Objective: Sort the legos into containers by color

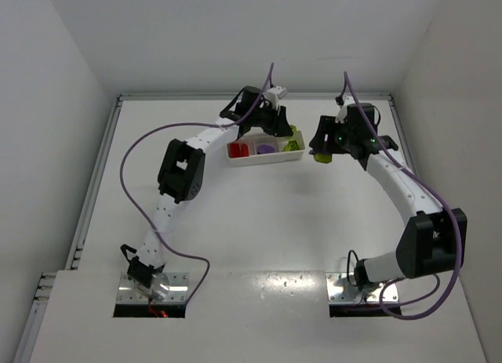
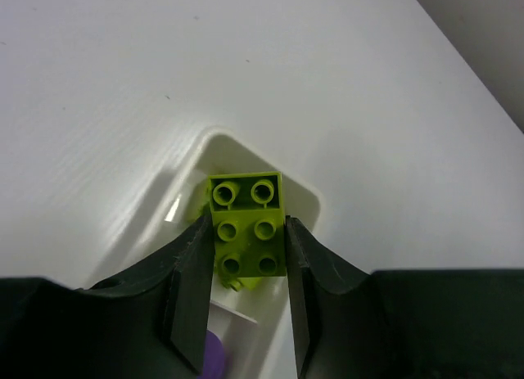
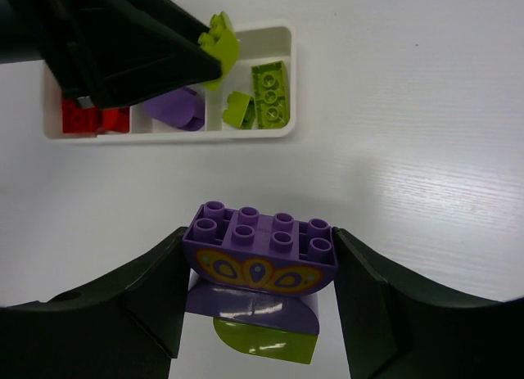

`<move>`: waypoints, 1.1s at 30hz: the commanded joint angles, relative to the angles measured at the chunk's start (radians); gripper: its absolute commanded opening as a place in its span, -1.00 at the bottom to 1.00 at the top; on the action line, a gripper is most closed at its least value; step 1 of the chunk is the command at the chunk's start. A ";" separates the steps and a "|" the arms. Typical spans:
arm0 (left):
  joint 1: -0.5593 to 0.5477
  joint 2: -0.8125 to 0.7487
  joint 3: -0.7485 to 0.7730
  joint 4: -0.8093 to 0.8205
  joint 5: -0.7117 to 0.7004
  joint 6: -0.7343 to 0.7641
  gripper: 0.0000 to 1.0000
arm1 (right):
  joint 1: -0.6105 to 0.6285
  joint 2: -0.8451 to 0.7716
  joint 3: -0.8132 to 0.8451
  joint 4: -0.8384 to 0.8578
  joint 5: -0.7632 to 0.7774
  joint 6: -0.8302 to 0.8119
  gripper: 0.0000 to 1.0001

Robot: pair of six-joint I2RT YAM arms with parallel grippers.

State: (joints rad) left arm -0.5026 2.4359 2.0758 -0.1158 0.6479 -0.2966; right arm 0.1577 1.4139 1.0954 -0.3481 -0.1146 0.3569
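White glossy plastic tray (image 3: 172, 135), 3 square compartments, lies ahead of the right gripper (image 3: 260, 240) fingers, with red, purple and yellow-green loose bricks (image 3: 270, 92) inside. Right fingers clamp a studded purple clump (image 3: 254, 268), arched, with a rounded yellow-green piece beneath. Left gripper (image 2: 246, 232) fingers open around a 2x3-stud yellow-green brick (image 2: 246, 195) above the tray's corner compartment.

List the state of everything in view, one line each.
Left jaws: opening around a green brick, over the tray end compartment.
Right jaws: shut on a purple-and-green stack, not yet split.
Tray: red bricks, a purple piece and green pieces, each colour in its own compartment.
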 commanded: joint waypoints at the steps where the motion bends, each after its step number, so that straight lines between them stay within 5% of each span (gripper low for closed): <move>1: 0.001 0.047 0.093 0.015 -0.062 0.030 -0.18 | -0.017 0.026 0.061 0.017 -0.072 0.065 -1.00; 11: -0.019 0.081 0.107 0.005 -0.076 0.051 0.41 | -0.044 0.077 0.100 0.035 -0.103 0.117 -1.00; 15: -0.019 0.002 0.041 0.034 0.001 0.062 0.45 | -0.066 0.099 0.109 0.044 -0.112 0.165 -1.00; 20: 0.004 -0.326 -0.453 0.471 0.102 -0.077 0.45 | -0.086 0.126 0.109 0.063 -0.103 0.269 -1.00; 25: 0.042 -0.483 -0.647 0.711 0.249 -0.375 0.48 | -0.095 0.137 0.118 0.107 -0.056 0.387 -1.00; 29: 0.032 -0.569 -0.844 0.898 0.219 -0.607 0.55 | -0.060 0.171 0.190 0.052 0.067 0.515 -1.00; 33: -0.014 -0.623 -0.867 0.837 0.118 -0.547 0.58 | -0.035 0.195 0.262 -0.021 0.150 0.635 -1.00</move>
State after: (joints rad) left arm -0.4786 1.8610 1.2282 0.6392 0.8093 -0.7948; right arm 0.1017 1.5978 1.2812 -0.3458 -0.0570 0.8417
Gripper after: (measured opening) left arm 0.786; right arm 0.635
